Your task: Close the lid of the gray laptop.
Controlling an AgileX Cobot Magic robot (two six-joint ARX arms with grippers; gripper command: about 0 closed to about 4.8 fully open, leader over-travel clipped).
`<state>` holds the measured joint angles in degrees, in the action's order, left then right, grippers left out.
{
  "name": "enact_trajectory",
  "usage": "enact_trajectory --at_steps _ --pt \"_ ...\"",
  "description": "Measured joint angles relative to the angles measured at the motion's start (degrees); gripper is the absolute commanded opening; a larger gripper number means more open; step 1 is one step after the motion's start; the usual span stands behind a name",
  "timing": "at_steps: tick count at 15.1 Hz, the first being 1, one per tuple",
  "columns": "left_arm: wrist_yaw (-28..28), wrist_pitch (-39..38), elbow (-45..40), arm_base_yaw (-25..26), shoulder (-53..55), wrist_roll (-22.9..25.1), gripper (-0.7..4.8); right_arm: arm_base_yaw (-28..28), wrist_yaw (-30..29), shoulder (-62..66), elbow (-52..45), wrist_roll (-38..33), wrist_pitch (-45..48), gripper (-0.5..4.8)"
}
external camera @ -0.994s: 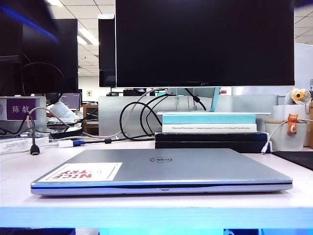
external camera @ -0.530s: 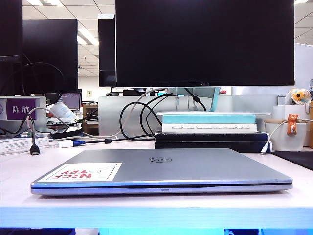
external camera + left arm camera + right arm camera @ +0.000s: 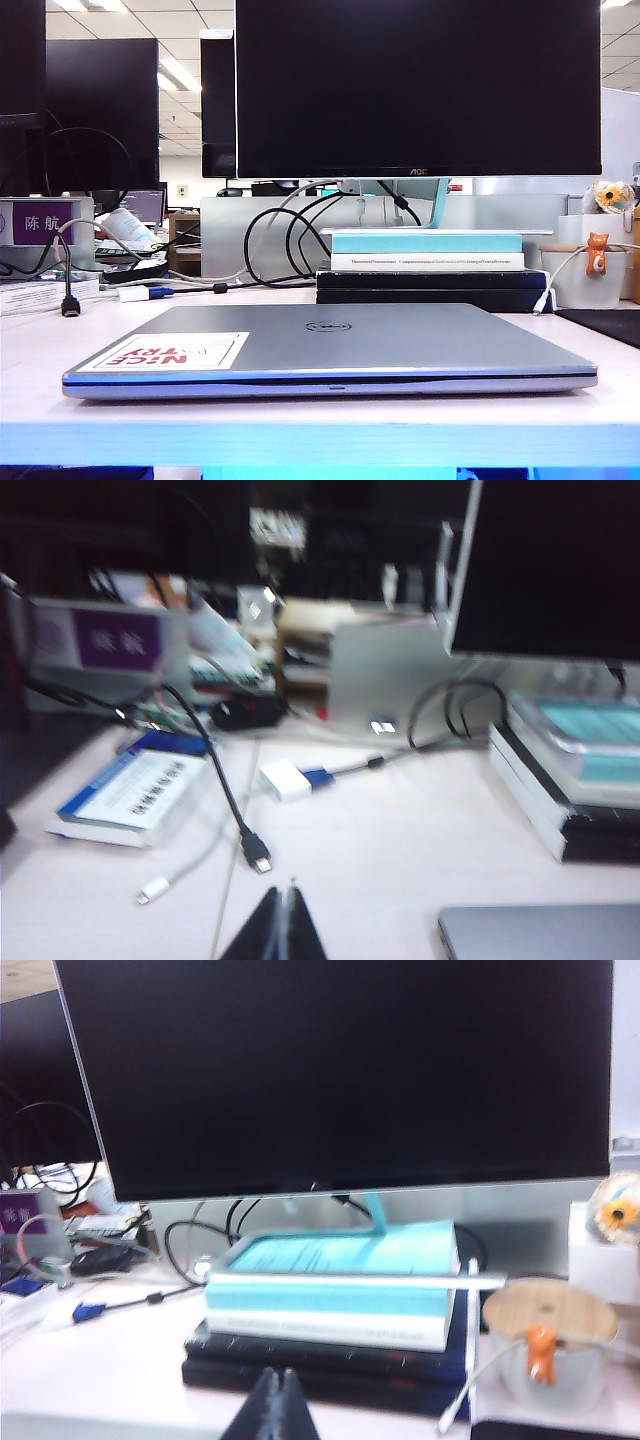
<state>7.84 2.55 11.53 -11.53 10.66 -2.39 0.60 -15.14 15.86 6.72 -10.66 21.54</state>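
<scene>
A: Where is the gray laptop (image 3: 330,350)?

B: Flat on the white worktop (image 3: 320,430), near its front edge in the exterior view. The lid (image 3: 340,335) is down on the base, with only a thin dark seam along the front. The round Dell logo (image 3: 328,326) sits mid-panel, and a white sticker with red letters (image 3: 165,351) is at its near left corner.

A: And the hands?

B: Neither shows in the exterior view. In the left wrist view the left hand (image 3: 282,920) has its dark fingertips pressed together, nothing between them, over bare worktop with a corner of the laptop (image 3: 540,932) off to one side. In the right wrist view the right hand (image 3: 276,1400) also has its tips together and empty, facing the stacked books (image 3: 335,1310).

A: Any containers?

B: A white cup (image 3: 590,275) on the right of the worktop, with a small orange cat figure (image 3: 598,252) clipped at its rim. The right wrist view shows a round wooden lid (image 3: 550,1312) on it, so I cannot tell its contents.

A: What lies behind the laptop?

B: A teal and white book (image 3: 428,250) on black books (image 3: 430,288), under the AOC monitor (image 3: 420,88). To the left, black cables (image 3: 280,240), a white adapter (image 3: 286,780) and a blue and white box (image 3: 135,795).
</scene>
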Motion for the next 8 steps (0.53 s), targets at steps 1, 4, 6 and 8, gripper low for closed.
enact_trajectory --at_steps 1,4,6,8 --pt "0.1 0.3 -1.0 0.0 -0.9 0.0 0.16 0.2 0.0 -0.9 -0.6 0.0 -0.1 -0.05" --pt "1.4 -0.3 -5.3 0.0 -5.4 0.0 -0.06 0.2 1.8 -6.8 -4.3 0.5 0.6 -0.05" --pt "3.7 -2.1 -7.3 0.0 -7.8 0.2 -0.06 0.2 4.0 -9.3 -6.1 3.7 -8.9 -0.05" --pt "3.7 -2.2 -7.4 0.0 -7.9 1.6 -0.06 0.2 4.7 -9.2 -6.1 7.2 -13.7 -0.05"
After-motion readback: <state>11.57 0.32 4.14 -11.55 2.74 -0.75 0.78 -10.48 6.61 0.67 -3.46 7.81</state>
